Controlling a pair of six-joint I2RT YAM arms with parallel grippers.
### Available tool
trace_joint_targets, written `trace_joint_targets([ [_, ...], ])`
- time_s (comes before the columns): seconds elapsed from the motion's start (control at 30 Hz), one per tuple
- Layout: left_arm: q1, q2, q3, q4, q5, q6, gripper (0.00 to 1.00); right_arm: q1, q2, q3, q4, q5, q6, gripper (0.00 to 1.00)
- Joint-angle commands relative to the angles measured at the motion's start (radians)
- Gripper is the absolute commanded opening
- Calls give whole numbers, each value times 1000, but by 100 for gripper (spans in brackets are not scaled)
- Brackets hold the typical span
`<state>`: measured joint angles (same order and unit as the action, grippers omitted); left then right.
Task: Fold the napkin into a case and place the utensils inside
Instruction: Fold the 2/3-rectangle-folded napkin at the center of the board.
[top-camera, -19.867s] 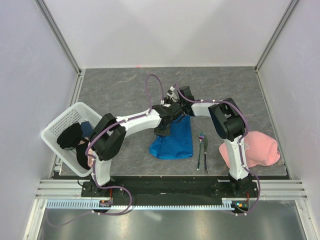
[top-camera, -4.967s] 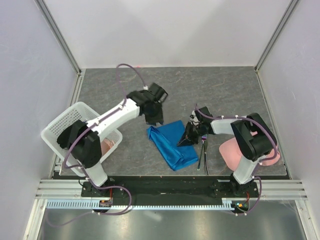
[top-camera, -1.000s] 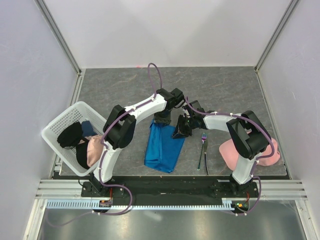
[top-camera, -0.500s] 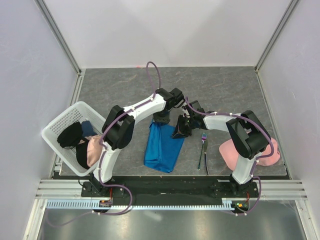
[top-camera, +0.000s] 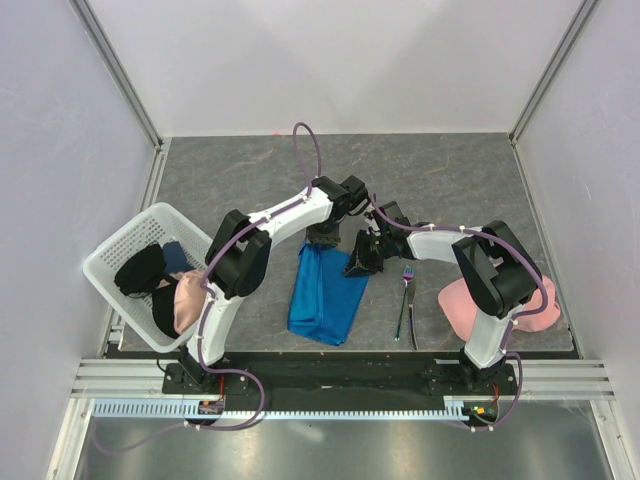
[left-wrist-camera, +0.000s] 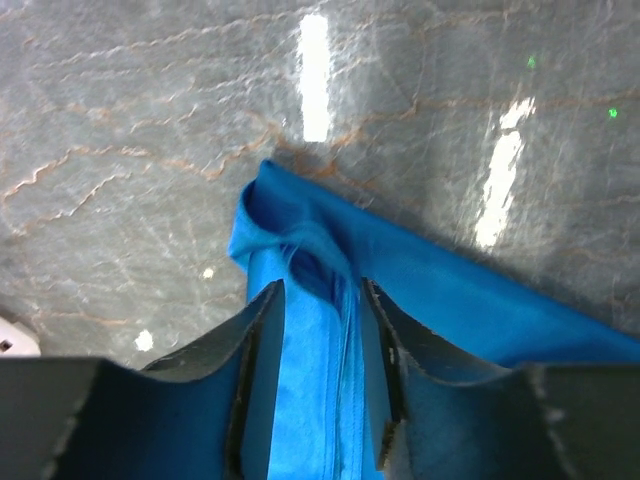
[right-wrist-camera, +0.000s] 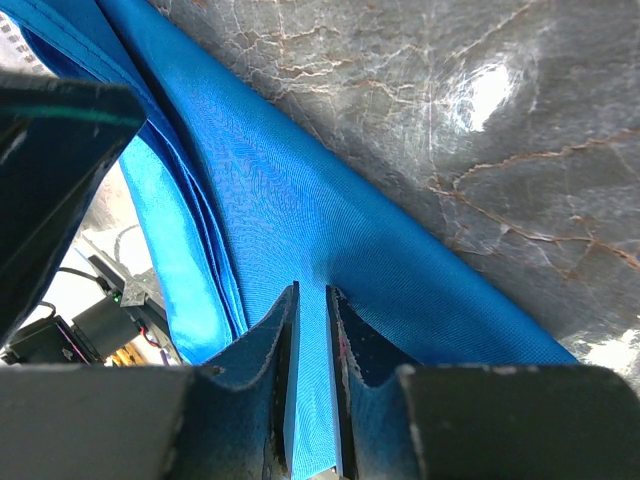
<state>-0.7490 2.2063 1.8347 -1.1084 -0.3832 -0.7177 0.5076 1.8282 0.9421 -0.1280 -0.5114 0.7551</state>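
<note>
**Grey stone tabletop in a pale-walled cell**

The tabletop (top-camera: 460, 175) is dark grey with a stone pattern, and up close thin brownish veins run across it. Plain pale lilac walls (top-camera: 330, 60) stand beyond the left tool (top-camera: 322, 240) and the right tool (top-camera: 360, 262) and out to either side of them, meeting at slanting aluminium posts (top-camera: 120, 75). Behind the tools, at the near edge, an aluminium rail (top-camera: 340, 378) spans the width, with a brushed metal sheet (top-camera: 330, 445) past it. Light comes from above. Just ahead of the left tool, white streaks of glare (left-wrist-camera: 313, 75) lie on the tabletop. A softer bright patch (right-wrist-camera: 485, 95) shines ahead of the right tool.
</note>
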Motion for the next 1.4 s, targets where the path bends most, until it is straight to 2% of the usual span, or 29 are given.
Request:
trace_joint_targets([
  [0.0, 8, 33, 58, 15, -19, -26, 41, -1, 20, -14, -5, 14, -7, 23],
  [0.2, 22, 44, 61, 9, -23, -22, 39, -1, 29, -3, -5, 11, -5, 23],
  [0.27, 28, 46, 52, 10, -19, -20, 34, -1, 36, -2, -5, 7, -2, 23],
  [0.4, 28, 40, 49, 4, 13, 3, 10, -3, 36, -5, -2, 13, 0, 23],
  [0.5, 25, 6, 22, 7, 68, 14, 7, -1, 37, -3, -4, 22, -3, 22],
  [0.7, 8, -51, -29, 28, 187, 89, 4, -6, 48, 9, -7, 31, -20, 22],
  [0.83, 7, -63, -45, 33, 224, 86, 4, -6, 54, 15, -15, 33, -33, 22],
  [1.1, -16, -112, -45, 33, 233, 54, 4, -7, 59, 12, -15, 37, -31, 21],
  [1.37, -30, -62, -46, 47, 257, 46, 3, -6, 66, 21, -15, 37, -20, 20],
])
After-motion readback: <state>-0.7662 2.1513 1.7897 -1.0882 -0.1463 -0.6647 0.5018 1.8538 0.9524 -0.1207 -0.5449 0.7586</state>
